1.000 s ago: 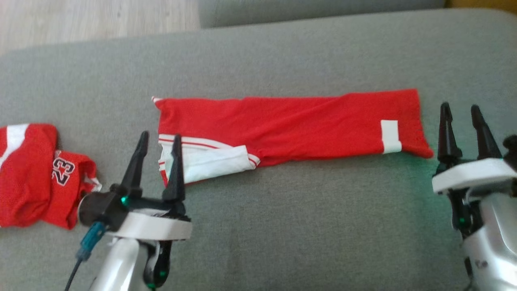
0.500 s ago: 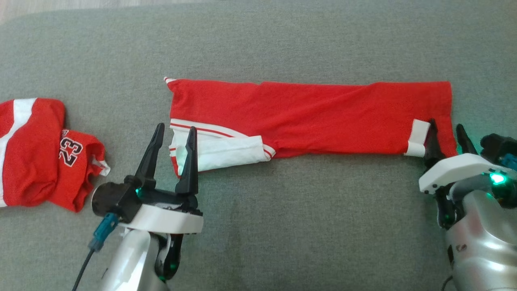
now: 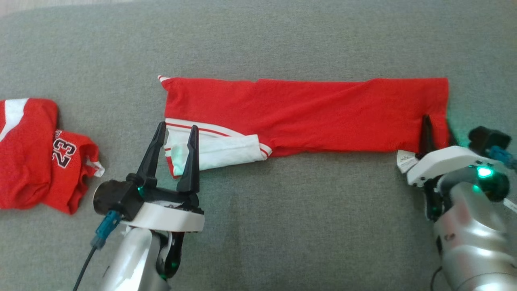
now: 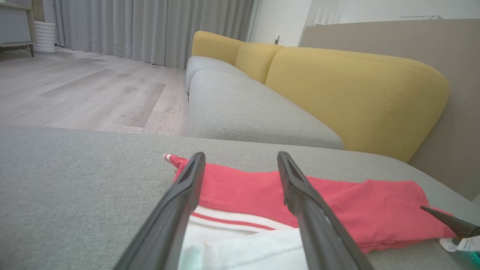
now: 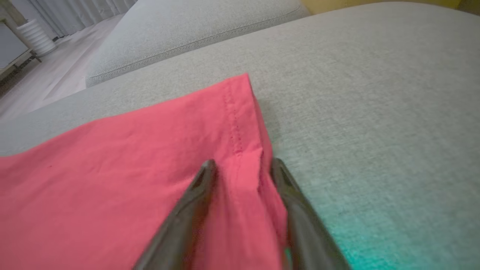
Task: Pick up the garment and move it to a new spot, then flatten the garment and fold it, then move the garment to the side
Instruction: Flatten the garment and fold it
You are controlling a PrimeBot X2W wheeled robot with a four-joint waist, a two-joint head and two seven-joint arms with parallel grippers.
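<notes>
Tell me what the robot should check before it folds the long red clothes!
1. Red garment lies flat in a long strip on the grey cushion: ok.
2. Right jaws straddle its right corner, cloth between them: ok.
3. Right jaws shut on the cloth: not ok, they stand apart.
4. Left jaws open at the white-trimmed end: ok.
5. Left jaws touching the cloth: no.
6. Number 23 jersey lies apart, at the left: ok.

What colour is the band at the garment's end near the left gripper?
White band with thin red stripes on the red garment; clearest in the head view.
</notes>
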